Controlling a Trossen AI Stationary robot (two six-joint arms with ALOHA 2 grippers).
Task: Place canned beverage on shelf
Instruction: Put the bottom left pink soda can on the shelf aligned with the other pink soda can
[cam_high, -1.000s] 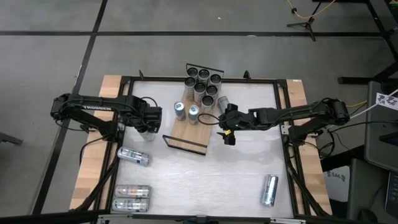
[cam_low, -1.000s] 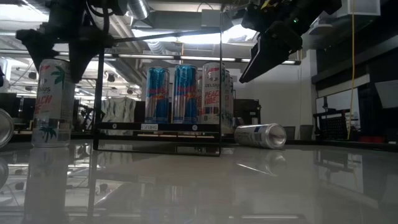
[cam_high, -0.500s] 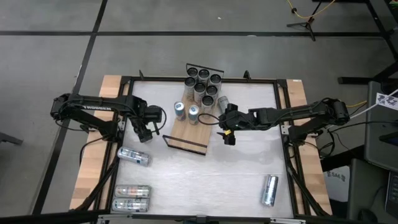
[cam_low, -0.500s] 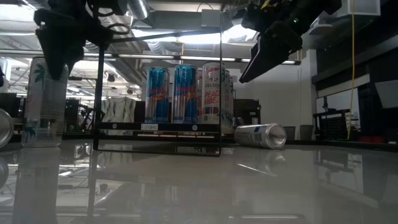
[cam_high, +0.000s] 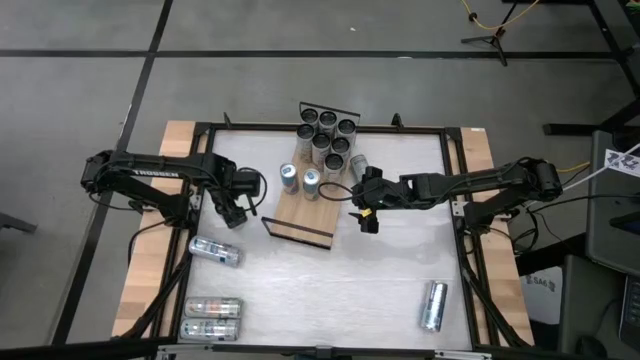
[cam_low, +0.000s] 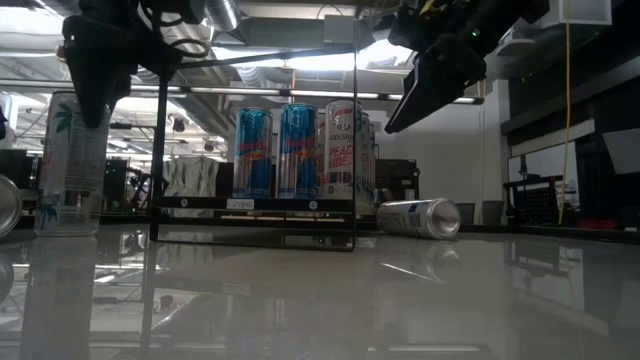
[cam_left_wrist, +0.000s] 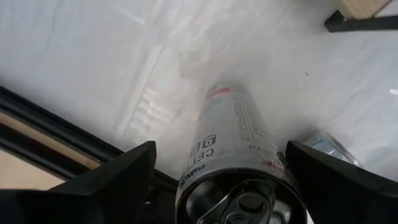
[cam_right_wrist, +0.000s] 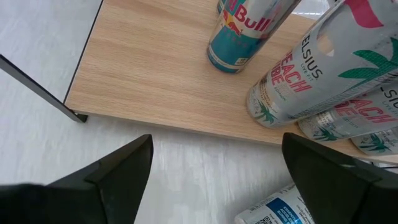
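**Risk of a tip or a rail strike on the way to the board**

Left gripper (cam_high: 234, 207): open around the upper part of a tall, upright white-and-silver aluminium can (cam_left_wrist: 239, 155), base on or just above the table, left of the shelf (cam_high: 300, 206), a long light-wood board with black wire end rails. Right gripper (cam_right_wrist: 214, 146): spread wide, empty, hovering at the board's right edge.

Likely trouble:
- High hold if closed here, so possible swing or tilt in transit, then a topple on release.
- Near wire rail (cam_low: 255, 240) in the path; too low a carry means a knock.
- Crowded far end with upright silver cans (cam_high: 325, 135) and two blue ones (cam_low: 270, 150); a nudge there could fell several.

Glossy white tabletop (cam_high: 330, 290) with wooden edges, scattered lying cans (cam_high: 214, 250). Beyond, grey floor, ceiling lights and ducting.
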